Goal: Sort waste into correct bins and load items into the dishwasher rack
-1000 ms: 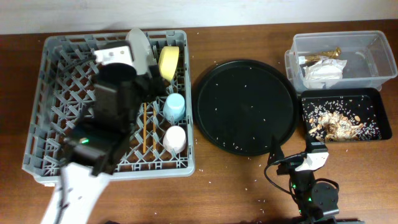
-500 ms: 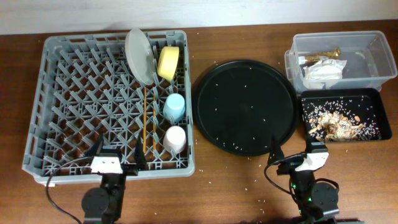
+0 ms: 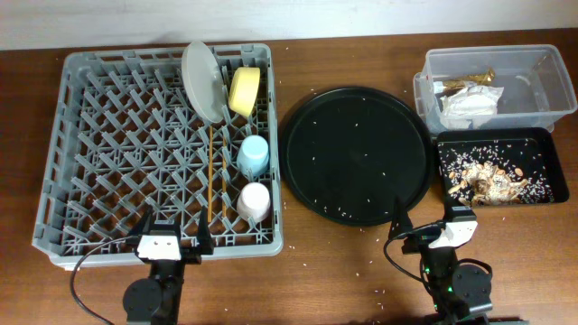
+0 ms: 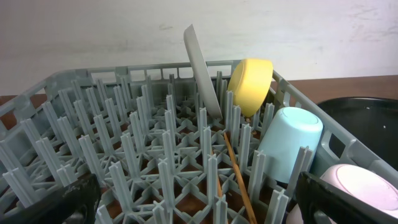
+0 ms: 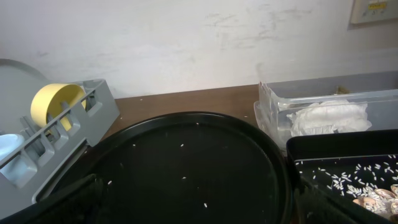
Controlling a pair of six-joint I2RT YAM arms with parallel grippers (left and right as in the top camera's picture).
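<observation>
The grey dishwasher rack (image 3: 90, 135) holds the upright plate (image 3: 200, 81), yellow bowl (image 3: 245, 90), blue cup (image 3: 254, 155), pink cup (image 3: 255, 201) and chopsticks (image 3: 213, 181). The clear tub (image 3: 533, 86) holds the white napkin (image 3: 468, 104) and snack wrapper (image 3: 470, 81). The shallow black tray (image 3: 492, 135) holds food scraps (image 3: 488, 185) and rice. My left gripper (image 3: 173, 230) is open and empty at the rack's front edge. In the left wrist view it (image 4: 199, 208) faces the rack (image 4: 93, 124). My right gripper (image 3: 429, 218) is open and empty, in front of the round tray.
A large round black tray (image 3: 355, 153) with scattered rice grains lies between the rack and the bins; it also fills the right wrist view (image 5: 186, 162). Loose rice grains dot the wooden table. A wall stands behind the table.
My left arm has pulled back from over the rack to the table's front edge, uncovering the plate and the rack's middle. The right arm has not moved.
</observation>
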